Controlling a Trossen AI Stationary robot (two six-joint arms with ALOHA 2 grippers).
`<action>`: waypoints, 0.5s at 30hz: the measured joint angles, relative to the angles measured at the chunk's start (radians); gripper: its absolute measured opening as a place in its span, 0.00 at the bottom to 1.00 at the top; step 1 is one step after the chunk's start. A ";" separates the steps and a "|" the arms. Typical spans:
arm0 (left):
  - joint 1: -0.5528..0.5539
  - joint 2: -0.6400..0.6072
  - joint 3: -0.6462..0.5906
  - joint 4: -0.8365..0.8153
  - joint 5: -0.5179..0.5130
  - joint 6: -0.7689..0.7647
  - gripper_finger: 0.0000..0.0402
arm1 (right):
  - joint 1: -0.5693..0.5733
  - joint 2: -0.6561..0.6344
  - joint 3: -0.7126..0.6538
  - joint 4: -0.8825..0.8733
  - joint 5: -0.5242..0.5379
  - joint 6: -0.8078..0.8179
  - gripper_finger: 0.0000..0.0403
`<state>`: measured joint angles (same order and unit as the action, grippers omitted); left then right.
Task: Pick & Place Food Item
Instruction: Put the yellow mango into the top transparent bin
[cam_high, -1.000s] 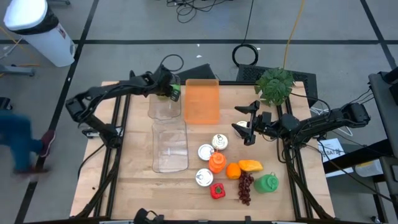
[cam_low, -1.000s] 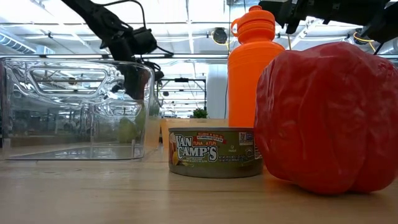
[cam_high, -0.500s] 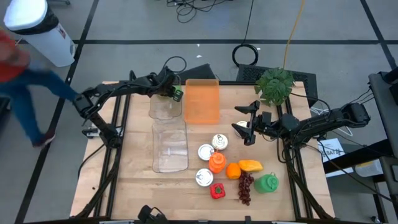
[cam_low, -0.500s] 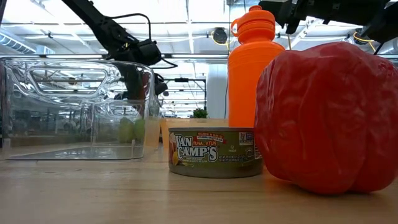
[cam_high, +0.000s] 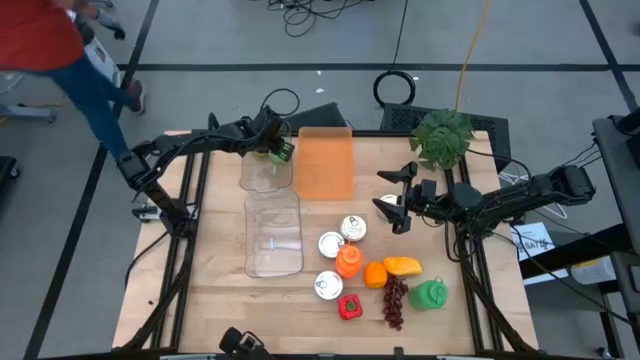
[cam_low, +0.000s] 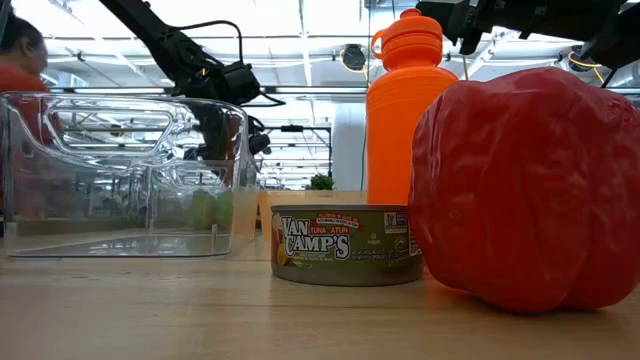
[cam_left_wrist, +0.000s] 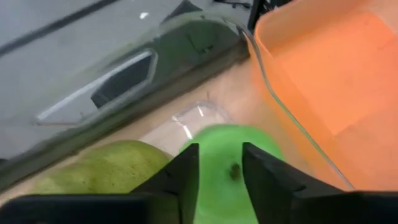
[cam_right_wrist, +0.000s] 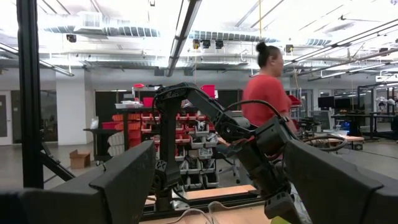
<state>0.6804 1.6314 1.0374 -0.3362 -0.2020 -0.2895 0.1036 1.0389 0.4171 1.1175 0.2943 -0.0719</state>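
Note:
My left gripper (cam_high: 274, 148) reaches down into the far clear container (cam_high: 262, 172) at its right wall, opening over a bright green fruit (cam_left_wrist: 217, 140). An olive-green pear (cam_left_wrist: 106, 165) lies beside the fruit in the same container. Both show as green shapes low in the container in the low view (cam_low: 222, 207). I cannot tell whether the green fruit rests on the container floor. My right gripper (cam_high: 400, 210) hangs open and empty above the table, right of centre. My left gripper opens its two fingers over the green fruit; the fruit's top (cam_left_wrist: 221, 180) fills the narrow gap between them. The fruit's wider body bulges out past both fingertips. The fingers slant down from the table's left into the container.
An orange container (cam_high: 325, 165) stands right of the far clear one, and a second clear container (cam_high: 273, 235) stands nearer. Cans (cam_high: 330, 243), an orange bottle (cam_high: 348, 262), a red pepper (cam_high: 350, 307), grapes (cam_high: 395, 300) and other food cluster near front centre. A plant (cam_high: 442, 135) stands far right. A person (cam_high: 50, 40) passes far left.
My left gripper has dropped a little lower inside the far container, and a second green shape now shows beside the first in the low view. The left arm's elbow has drawn in toward the table. A person has walked past the table's far left.

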 joint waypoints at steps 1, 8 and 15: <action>0.000 0.000 0.000 0.003 -0.014 0.011 0.34 | 0.000 0.000 0.000 0.000 0.000 0.000 0.83; 0.000 -0.078 0.000 0.024 -0.035 0.108 0.46 | 0.000 0.000 0.000 -0.020 -0.003 -0.014 0.83; -0.057 -0.274 -0.009 0.002 0.021 0.096 0.52 | 0.047 -0.018 0.031 -0.173 -0.009 0.007 0.83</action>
<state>0.6235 1.3578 1.0284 -0.3345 -0.1805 -0.1934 0.1509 1.0208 0.4482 0.9443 0.2854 -0.0648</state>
